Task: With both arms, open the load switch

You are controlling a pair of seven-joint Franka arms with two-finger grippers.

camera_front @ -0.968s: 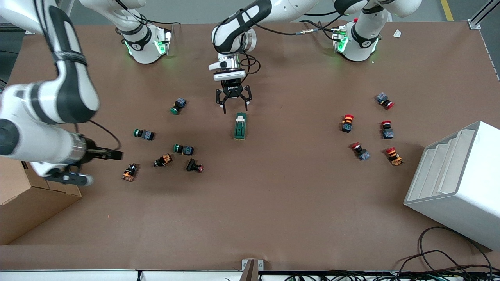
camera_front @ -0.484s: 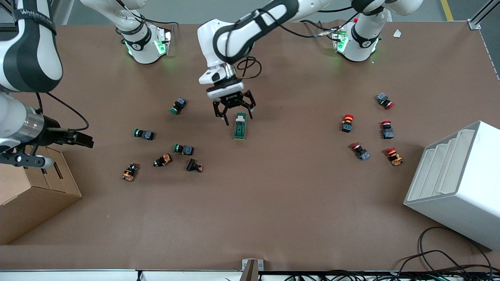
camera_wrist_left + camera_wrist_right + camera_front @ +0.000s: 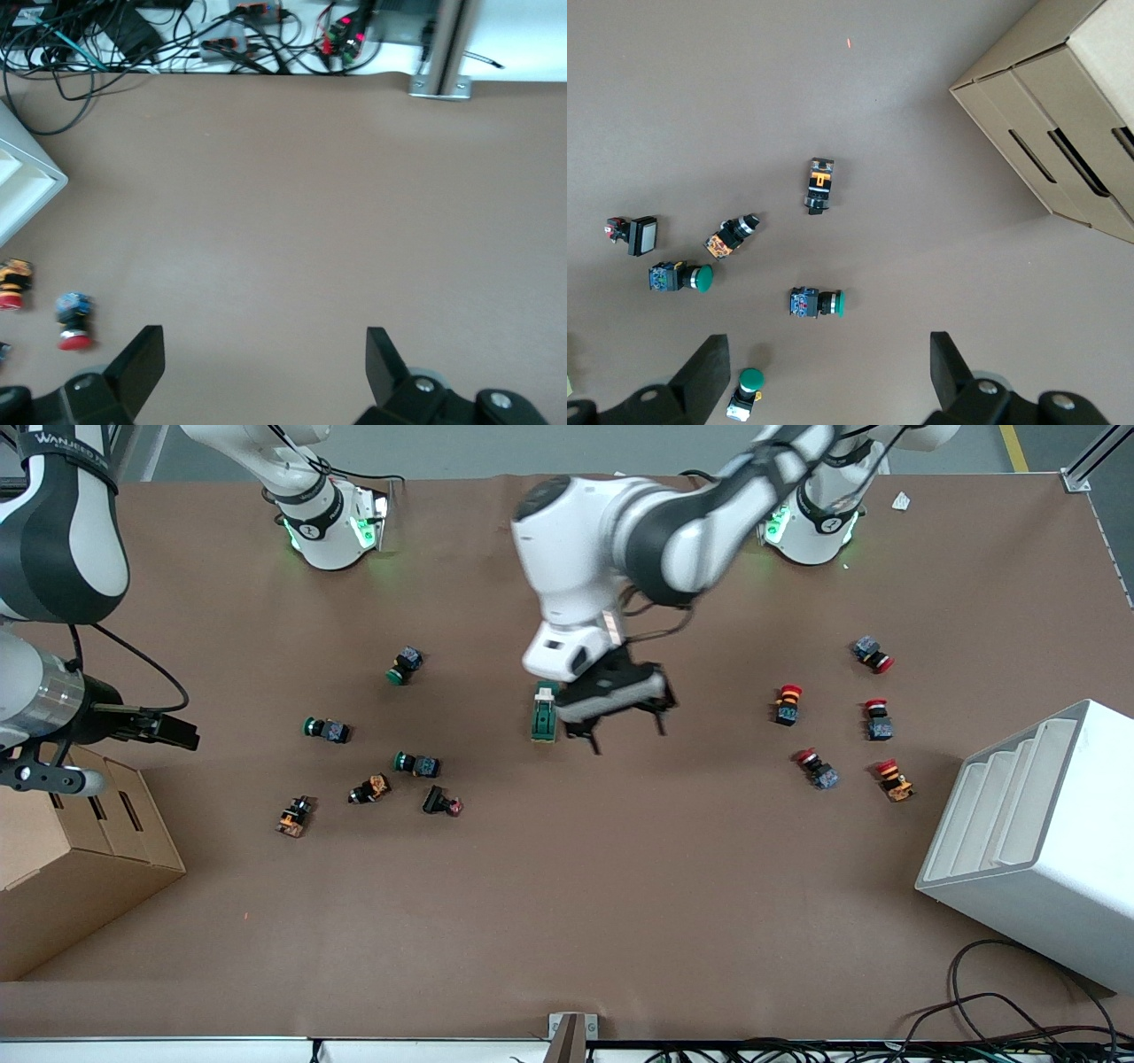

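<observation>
Near the frame's lower left edge, a cardboard box (image 3: 75,868), flaps closed, contents hidden; at the lower right, a white stepped bin (image 3: 1036,841), tilted, its visible steps bare. On the right arm's dark band at upper left, partial white lettering, roughly "WANJEED", not fully legible. At centre frame, the load switch (image 3: 544,713), dark green with a white lever piece at its upper end, flat on the brown tabletop (image 3: 567,903). Just beside it, toward the left arm's end, the left pincer (image 3: 620,731), fingers spread wide, over bare tabletop, clamped on nothing. At mid-left, the right pincer (image 3: 182,735), over the tabletop's edge above the box, fingers parted wide in the right wrist view (image 3: 824,376) and holding nothing. Left of centre, a scatter of green-capped push-buttons (image 3: 416,763) and darker ones; right of centre, a group of red-capped push-buttons (image 3: 815,769). In the lower middle of the frame, between the box and the bin, open brown surface up to the front edge, with cables (image 3: 1019,1019) bunched at the lower right corner.
</observation>
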